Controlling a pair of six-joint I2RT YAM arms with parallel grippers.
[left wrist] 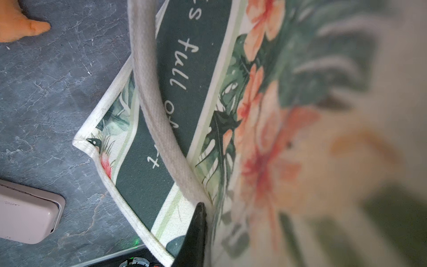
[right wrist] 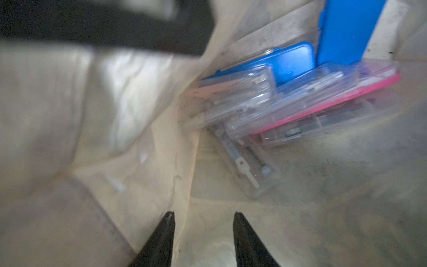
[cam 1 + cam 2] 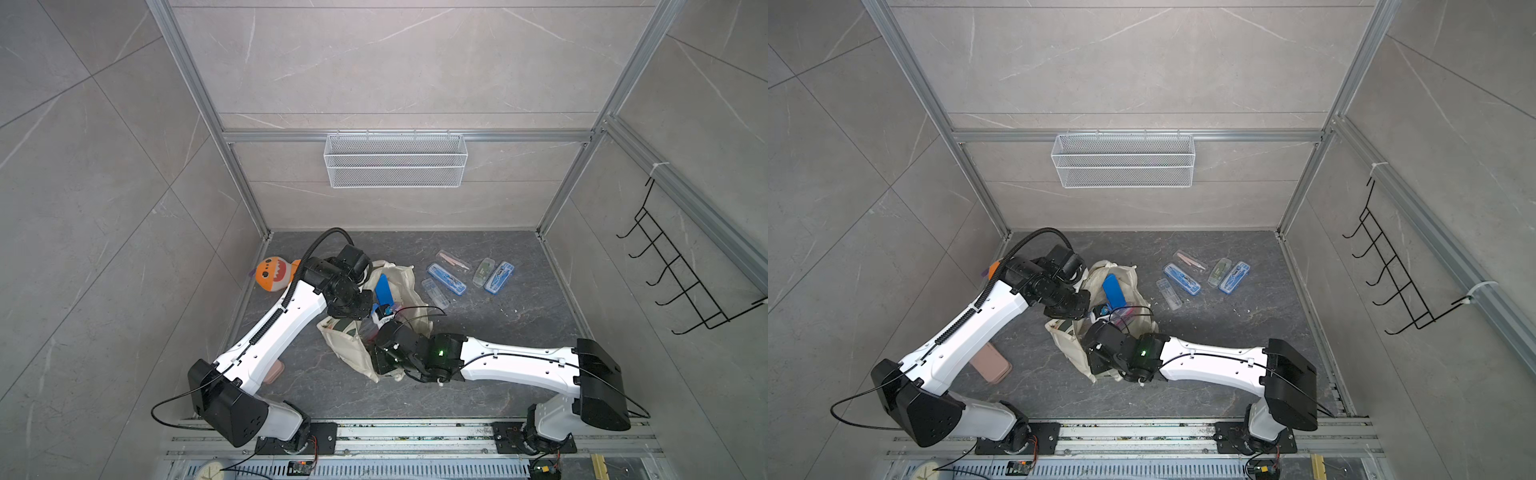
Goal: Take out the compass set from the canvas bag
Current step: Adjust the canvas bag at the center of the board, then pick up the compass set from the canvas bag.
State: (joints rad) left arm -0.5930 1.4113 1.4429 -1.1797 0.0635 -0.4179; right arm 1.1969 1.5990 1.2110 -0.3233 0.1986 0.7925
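The canvas bag lies crumpled mid-table, its mouth open; its green lettered panel and a loop handle fill the left wrist view. My left gripper is shut on the bag's cloth beside the handle's root; only one black finger shows. My right gripper is open inside the bag, with only cloth between its fingers. Ahead of it lie several compass set boxes: a clear one nearest, a pink-backed one, a blue-backed one. A blue box stands up out of the bag's mouth.
Several compass set boxes lie on the table to the right of the bag. An orange plush toy sits at the far left. A pink case lies under the left arm. A wire basket hangs on the back wall.
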